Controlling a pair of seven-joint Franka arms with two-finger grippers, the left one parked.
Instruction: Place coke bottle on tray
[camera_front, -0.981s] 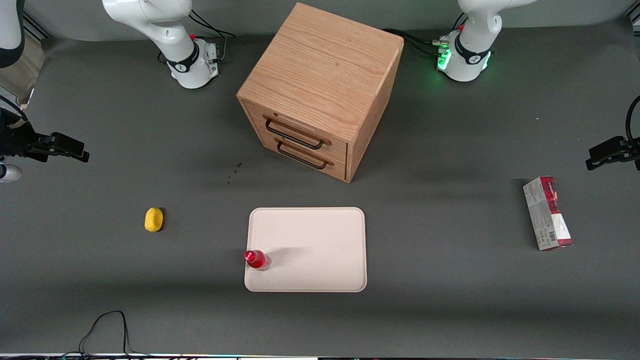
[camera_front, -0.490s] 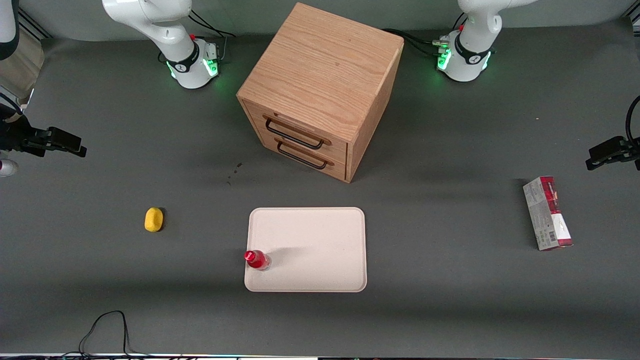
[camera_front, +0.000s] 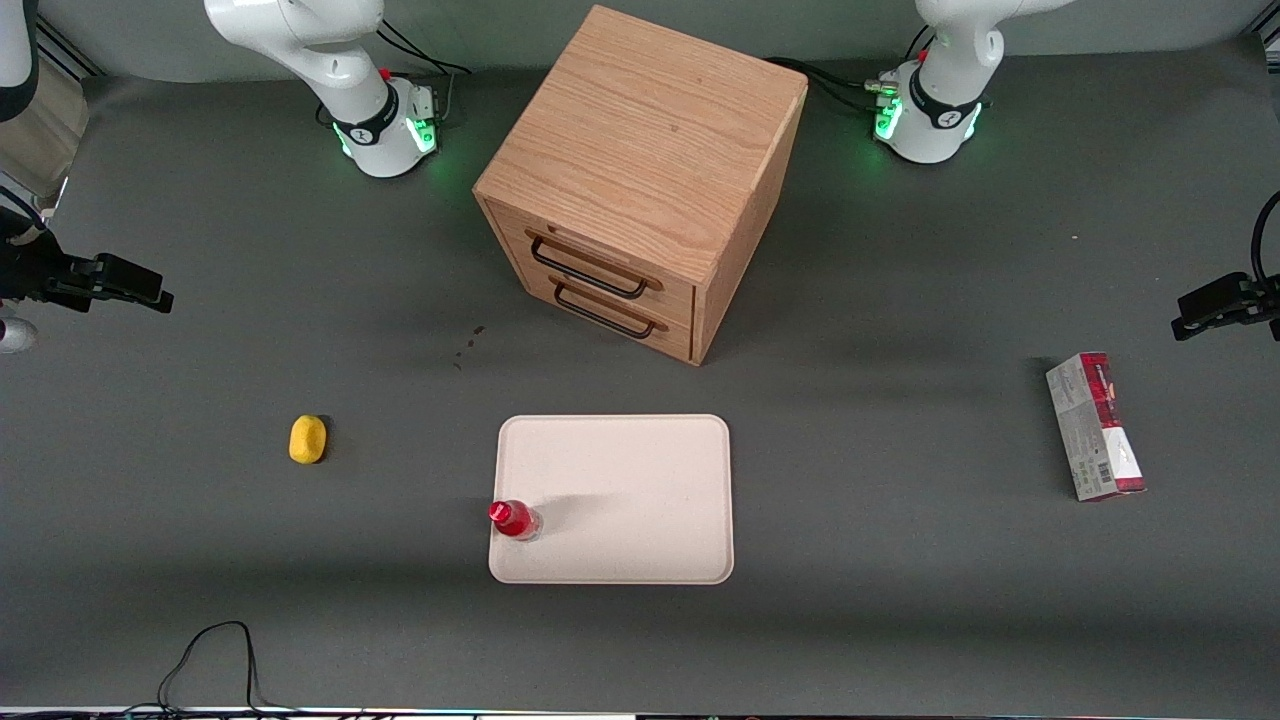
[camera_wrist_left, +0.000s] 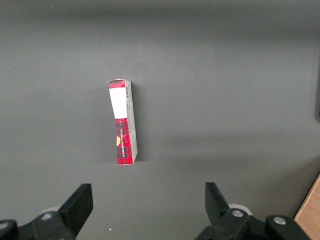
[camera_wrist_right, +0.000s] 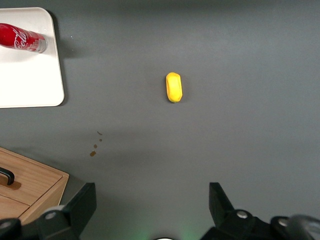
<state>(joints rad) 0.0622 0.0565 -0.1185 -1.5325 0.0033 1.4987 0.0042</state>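
Note:
The coke bottle (camera_front: 514, 520) is tiny and red with a red cap. It stands upright on the pale beige-pink tray (camera_front: 640, 480), just inside the corner nearest the front camera on the working arm's side. In the right wrist view the bottle (camera_wrist_right: 22, 39) rests on the tray (camera_wrist_right: 30, 85). My right gripper (camera_front: 150, 292) hovers at the working arm's end of the table, far from the tray. Its fingers (camera_wrist_right: 82, 200) are spread wide and hold nothing; the gripper (camera_wrist_right: 151, 202) is over bare table.
A wooden drawer cabinet (camera_front: 640, 180) stands farther from the front camera than the tray. A yellow lump (camera_front: 308, 439) (camera_wrist_right: 174, 87) lies between tray and gripper. A red-and-grey carton (camera_front: 1095, 425) (camera_wrist_left: 122, 122) lies toward the parked arm's end. A cable (camera_front: 215, 650) loops at the front edge.
My right gripper has drawn back slightly toward the table's end and away from the front camera, then stopped. The bottle and tray have not moved.

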